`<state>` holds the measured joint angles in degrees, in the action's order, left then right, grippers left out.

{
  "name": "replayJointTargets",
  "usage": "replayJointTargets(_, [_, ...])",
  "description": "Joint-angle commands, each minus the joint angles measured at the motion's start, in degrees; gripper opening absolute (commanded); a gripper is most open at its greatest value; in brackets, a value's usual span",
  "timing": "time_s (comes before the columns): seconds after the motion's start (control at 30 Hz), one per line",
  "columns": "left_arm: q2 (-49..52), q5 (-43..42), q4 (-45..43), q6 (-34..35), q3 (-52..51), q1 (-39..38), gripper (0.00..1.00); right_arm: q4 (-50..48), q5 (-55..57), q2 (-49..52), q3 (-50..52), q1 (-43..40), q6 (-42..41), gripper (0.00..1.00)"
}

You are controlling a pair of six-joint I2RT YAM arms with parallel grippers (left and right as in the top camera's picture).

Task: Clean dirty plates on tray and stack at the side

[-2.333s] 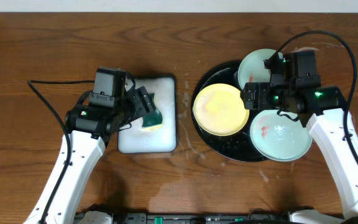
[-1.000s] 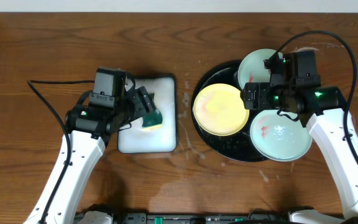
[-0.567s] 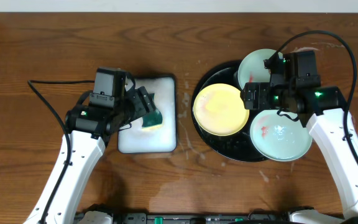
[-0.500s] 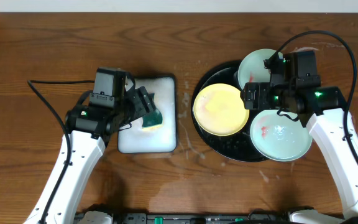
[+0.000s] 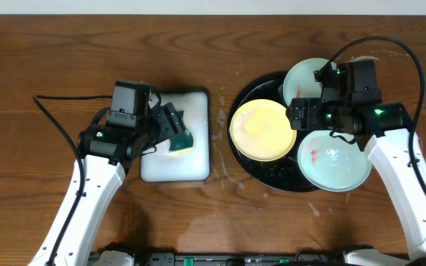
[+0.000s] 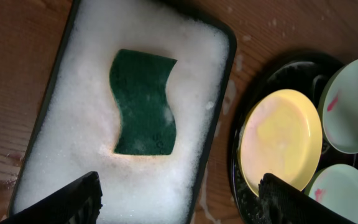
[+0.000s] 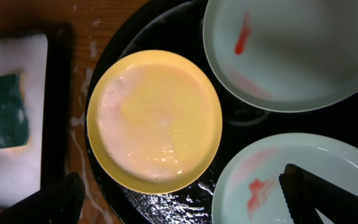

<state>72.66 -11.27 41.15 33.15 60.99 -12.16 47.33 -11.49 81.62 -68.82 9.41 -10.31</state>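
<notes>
The left claw [image 6: 180,198] hangs with its two fingers spread wide apart, holding nothing, over the white foam-filled tray [image 6: 55,124] that sits left of the middle of the table [image 5: 50,59]. A dark green, wavy-edged sponge [image 6: 143,104] lies flat on the foam near the tray's centre, in line with the gap between the fingers and touching neither of them. The right claw [image 7: 185,202] is just as wide open and empty, poised over the round black tray [image 5: 261,174] on the right half of the table. All three plates lie on that tray, none of them stacked at the side. The yellow plate [image 5: 262,130] lies against the tray's left edge, its face filmed with a pale, foamy smear. One mint plate [image 5: 305,76] sits at the tray's far edge, partly under the right arm, with a red streak showing in the right wrist view. The other mint plate [image 5: 335,161] sits at the tray's near right edge, reaching out over the rim, with red-orange smears near its middle. The black surface between the plates looks wet and glossy. Compared with the earlier overhead views, nothing has shifted: both arms keep the same pose, both claws stay open, and the sponge and plates lie exactly where they were.
</notes>
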Motion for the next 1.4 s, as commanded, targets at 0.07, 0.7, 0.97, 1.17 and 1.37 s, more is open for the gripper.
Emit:
replayJointTargets(0.07, [0.3,4.5,-4.0,-0.3,0.2,0.1,0.82,0.0,0.7,-0.5,-0.2,0.4,-0.8,0.99])
replayJointTargets(0.7, [0.4,24.4,-9.3,-1.0,0.2,4.1,0.82,0.1,0.7,-0.5,-0.2,0.4,-0.8,0.99])
replayJointTargets(0.97, [0.9,8.2,-3.0,0.1,0.2,13.5,0.82,0.1,0.7,-0.5,-0.2,0.4,-0.8,0.99])
replayJointTargets(1.17, [0.9,-4.0,-2.5,-0.2,0.2,14.1,0.78,0.0,0.7,-0.5,-0.2,0.4,-0.8,0.99])
replayJointTargets(1.37, [2.8,-9.3,-2.8,-4.8,0.1,11.6,0.73,0.1,0.7,-0.5,-0.2,0.4,-0.8,0.99])
